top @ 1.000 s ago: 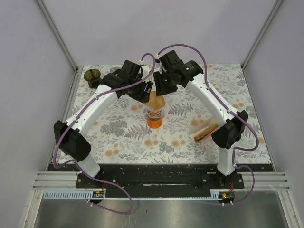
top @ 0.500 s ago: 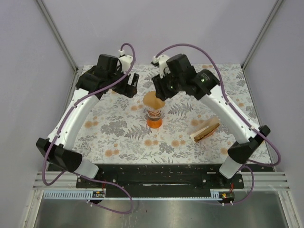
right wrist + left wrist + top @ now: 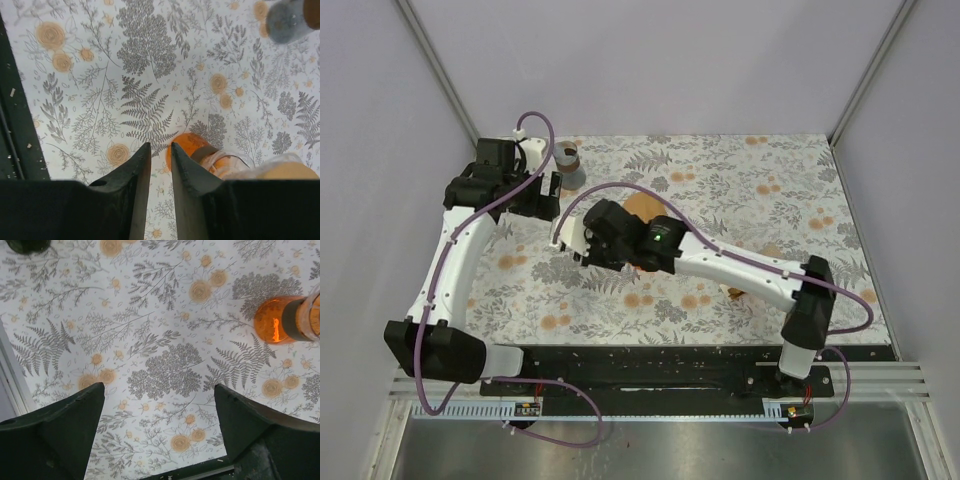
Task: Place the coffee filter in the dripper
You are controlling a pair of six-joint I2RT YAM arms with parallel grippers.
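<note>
Here, the filter (image 3: pixel 640 206) sits in the clear dripper (image 3: pixel 239 161), its tan paper showing above the rim. The dripper stands on an orange base (image 3: pixel 274 323) near the middle of the table (image 3: pixel 770 190).

The right arm reaches across in front of the dripper and hides most of it from above. The right gripper (image 3: pixel 568 238) hangs left of the base. Its fingers (image 3: pixel 131 175) are drawn almost together, with only a thin slit between them and nothing in it. From the right wrist the base lies just beyond the fingertips.

The left gripper (image 3: pixel 548 195) hangs over bare cloth at the far left, well apart from the dripper. Its fingers (image 3: pixel 70 422) are spread wide and hold nothing.

A grey cup (image 3: pixel 570 172) stands near the back edge, just beside the left gripper. A dark cup (image 3: pixel 25 245) shows at the top corner of the left wrist view.
</note>
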